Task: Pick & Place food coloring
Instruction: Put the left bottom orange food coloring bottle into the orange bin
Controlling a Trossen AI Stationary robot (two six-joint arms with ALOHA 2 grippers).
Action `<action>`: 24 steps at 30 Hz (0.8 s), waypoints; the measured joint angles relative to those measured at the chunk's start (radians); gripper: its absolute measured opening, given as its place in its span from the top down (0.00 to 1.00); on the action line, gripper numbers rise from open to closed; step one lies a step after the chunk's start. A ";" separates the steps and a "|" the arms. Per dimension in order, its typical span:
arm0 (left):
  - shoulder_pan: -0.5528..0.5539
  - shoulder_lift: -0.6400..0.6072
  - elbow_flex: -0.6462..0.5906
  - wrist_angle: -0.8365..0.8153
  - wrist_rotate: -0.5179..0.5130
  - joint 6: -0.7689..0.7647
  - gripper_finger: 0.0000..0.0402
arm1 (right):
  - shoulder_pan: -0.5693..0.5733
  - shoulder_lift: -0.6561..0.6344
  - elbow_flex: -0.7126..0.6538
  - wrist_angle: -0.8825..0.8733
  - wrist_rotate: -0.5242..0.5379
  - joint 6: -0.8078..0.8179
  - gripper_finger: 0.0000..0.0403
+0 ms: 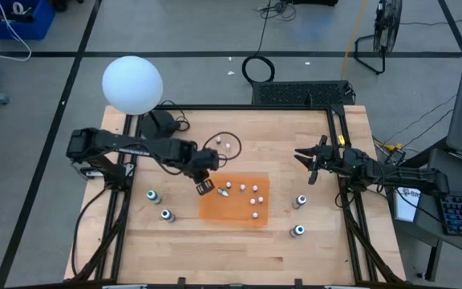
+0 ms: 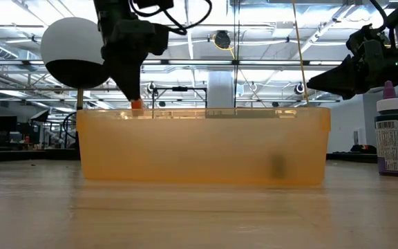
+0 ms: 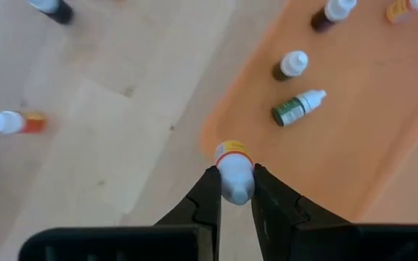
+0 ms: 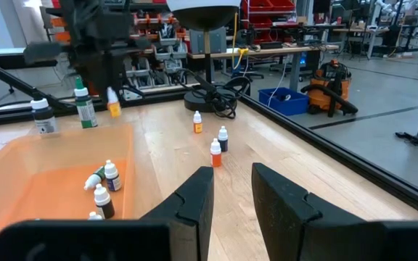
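Orange-banded bottle (image 3: pixel 234 168), white cap, is clamped between the fingers of the left gripper (image 3: pixel 234 190). It hangs in the air at the left edge of the orange tray (image 1: pixel 215 210), above the rim as the low view shows it. In the high view the left gripper (image 1: pixel 204 187) sits just off the tray's upper-left corner.

Inside the tray: several small white-topped bottles (image 1: pixel 243 189) stand scattered toward the middle and right. One green-labelled bottle (image 3: pixel 297 107) lies on its side; a dark upright bottle (image 3: pixel 292 64) stands just beside it.

On the bare wooden table (image 1: pixel 175 253):
- three small bottles (image 1: pixel 228 144) behind the tray, near a black cable loop (image 1: pixel 214 140);
- two larger teal-topped bottles (image 1: pixel 152 196) left of the tray;
- two more larger bottles (image 1: pixel 300 201) right of the tray, well apart from one another.

Right gripper (image 1: pixel 312 159) hovers off the tray's upper-right, over open table, fingers parted and holding nothing. A white sphere on a stand (image 1: pixel 132 84) is at the table's back-left corner.
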 joint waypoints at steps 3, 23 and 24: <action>-0.002 0.053 0.000 0.047 0.055 0.016 0.86 | 0.000 0.000 0.000 0.000 0.000 0.000 0.79; 0.007 0.290 0.036 0.076 0.143 0.082 0.86 | 0.000 0.000 0.000 0.000 0.000 0.000 0.79; 0.007 0.291 0.035 0.078 0.143 0.080 0.85 | 0.000 0.000 0.000 0.000 0.000 0.000 0.79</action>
